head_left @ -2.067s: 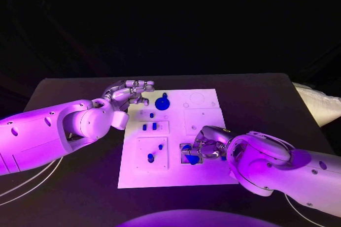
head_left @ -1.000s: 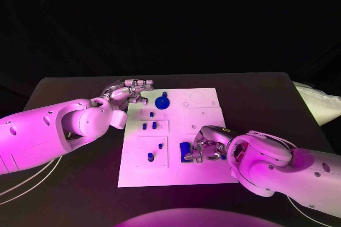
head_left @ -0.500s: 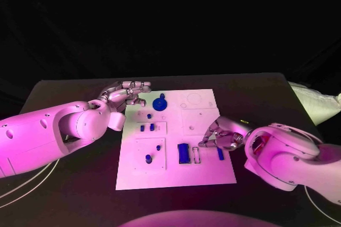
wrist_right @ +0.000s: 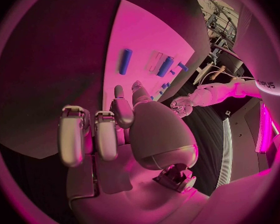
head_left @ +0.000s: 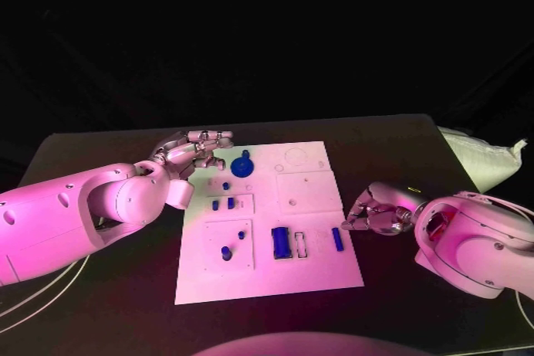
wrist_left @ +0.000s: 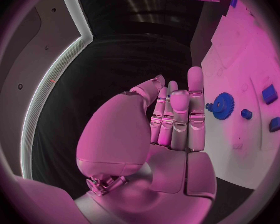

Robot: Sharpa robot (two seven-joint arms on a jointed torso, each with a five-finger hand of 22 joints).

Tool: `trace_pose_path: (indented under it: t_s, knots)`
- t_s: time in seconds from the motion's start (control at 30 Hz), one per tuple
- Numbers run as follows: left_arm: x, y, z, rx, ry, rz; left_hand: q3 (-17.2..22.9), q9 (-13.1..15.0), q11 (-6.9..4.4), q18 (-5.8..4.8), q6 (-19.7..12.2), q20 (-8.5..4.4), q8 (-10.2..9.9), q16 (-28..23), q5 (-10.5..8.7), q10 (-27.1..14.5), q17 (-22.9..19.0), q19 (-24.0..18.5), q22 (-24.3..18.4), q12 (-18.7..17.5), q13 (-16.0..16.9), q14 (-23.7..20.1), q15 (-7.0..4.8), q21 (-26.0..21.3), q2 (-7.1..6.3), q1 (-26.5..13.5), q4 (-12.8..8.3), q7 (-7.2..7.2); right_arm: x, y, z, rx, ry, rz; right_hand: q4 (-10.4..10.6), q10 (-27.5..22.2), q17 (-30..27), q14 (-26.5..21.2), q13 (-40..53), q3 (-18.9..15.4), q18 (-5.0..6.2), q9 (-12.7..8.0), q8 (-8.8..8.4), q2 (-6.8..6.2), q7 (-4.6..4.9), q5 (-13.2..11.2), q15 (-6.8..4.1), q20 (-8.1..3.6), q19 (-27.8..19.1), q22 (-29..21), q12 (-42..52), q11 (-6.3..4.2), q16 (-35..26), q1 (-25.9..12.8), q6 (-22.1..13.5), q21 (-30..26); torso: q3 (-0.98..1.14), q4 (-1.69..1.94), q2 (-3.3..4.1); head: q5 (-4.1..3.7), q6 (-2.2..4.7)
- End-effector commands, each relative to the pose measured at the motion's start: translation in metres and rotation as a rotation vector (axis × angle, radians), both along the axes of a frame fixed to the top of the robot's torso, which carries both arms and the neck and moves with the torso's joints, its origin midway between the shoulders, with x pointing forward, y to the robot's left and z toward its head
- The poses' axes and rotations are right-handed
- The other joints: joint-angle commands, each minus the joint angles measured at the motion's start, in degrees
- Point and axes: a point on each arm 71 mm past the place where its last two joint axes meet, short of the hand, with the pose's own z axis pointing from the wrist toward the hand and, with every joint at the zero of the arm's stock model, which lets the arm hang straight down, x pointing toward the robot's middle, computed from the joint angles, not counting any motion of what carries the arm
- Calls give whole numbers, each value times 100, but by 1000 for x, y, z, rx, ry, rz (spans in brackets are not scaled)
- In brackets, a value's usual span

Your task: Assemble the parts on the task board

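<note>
Board (head_left: 315, 272) near edge dim, right robot hand (head_left: 373, 214) in full view

From the head view I can resolve the shapes of the small blue parts (head_left: 226, 252) on the task board (head_left: 317, 275). My left hand (head_left: 191, 152) covers the board's far left corner. In the right wrist view my right hand (wrist_right: 118, 129) hides the board's near edge. The white object (head_left: 481, 157) beside the bench (head_left: 100, 317) ends just inside the picture's edge.
</note>
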Motion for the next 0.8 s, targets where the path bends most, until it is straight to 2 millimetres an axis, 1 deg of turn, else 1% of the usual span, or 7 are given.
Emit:
trace_pose_path:
  t_s: [0.03, 0.1, 0.3, 0.37, 0.57, 0.67, 0.8]
  knots:
    - [0, -2, 1, -16, -9, -16, -29, -2, -7, 109, -55, 13, 20, -18, -20, -41, -6, -24, -5, 8, -3, -49, 2, -20, 50, -20, -6, 2, -3, 0, -8, -92, 17, 37, 52, 57, 772, 469, 70, 4, -33, 12, -26, -16, -5, -39, 40, 44, 62, 78, 2, -4, 1, -94, 44, -13, 9, -3, 0, -22, 10]
    - [-1, -2, 1, -16, -8, -17, -29, -2, -7, 109, -55, 13, 20, -18, -20, -41, -6, -24, -5, 8, -3, -49, 2, -20, 50, -20, -6, 2, -4, 2, -14, -105, 19, 44, 88, 52, 770, 468, 64, -7, -32, 17, -32, -42, -6, -45, 38, 43, 61, 75, -13, -5, 0, -144, 51, -15, 5, 2, -2, -21, 9]
    - [-1, -2, 0, -17, -7, -17, -29, -2, -7, 109, -55, 13, 20, -18, -20, -41, -6, -24, -5, 8, -3, -49, 2, -20, 50, -20, -6, 2, -3, 8, -22, -124, 6, 63, 122, 36, 759, 466, 46, -17, -28, 20, -48, -77, -2, -49, 39, 43, 52, 56, -51, -2, -7, -188, 42, -27, -3, 23, 5, -24, -38]
    - [-1, -1, 0, -16, -7, -17, -29, -2, -7, 109, -55, 13, 20, -18, -20, -41, -6, -24, -5, 8, -3, -49, 2, -20, 50, -20, -6, 2, -3, 10, -24, -124, 7, 67, 122, 36, 759, 466, 46, -17, -28, 20, -48, -77, -2, -49, 39, 43, 52, 56, -51, -2, -7, -188, 42, -27, -2, 16, 0, -16, -57]
    - [-1, -1, 0, -16, -5, -17, -29, -2, -7, 109, -55, 13, 20, -18, -20, -41, -6, -24, -5, 8, -3, -49, 2, -20, 50, -20, -6, 2, -2, 16, -28, -123, 2, 79, 127, 24, 751, 464, 28, -18, -25, 20, -52, -86, -1, -48, 39, 43, 47, 44, -81, -1, -12, -192, 39, -35, 0, -7, 0, 9, -52]
    - [-1, -1, 0, -16, -3, -20, -29, -2, -7, 109, -55, 13, 20, -18, -20, -41, -6, -24, -5, 8, -3, -49, 2, -20, 50, -20, -6, 2, -2, 20, -30, -129, -2, 92, 122, 21, 751, 464, 28, -10, -25, 21, -56, -93, -3, -40, 40, 43, 46, 44, -83, -2, -12, -181, 36, -35, -2, 2, -3, 6, -33]
    - [-1, -1, 0, -16, -2, -21, -38, 0, -6, 109, -55, 15, 27, -22, -21, -43, -21, -24, -9, 18, -3, -55, 3, -24, 55, -28, -3, 2, -3, 24, -32, -150, -16, 114, 89, 11, 751, 463, 27, 26, -25, 27, -66, -120, -7, -24, 37, 42, 44, 43, -96, -7, -14, -116, 38, -38, 3, 9, -6, 6, -33]
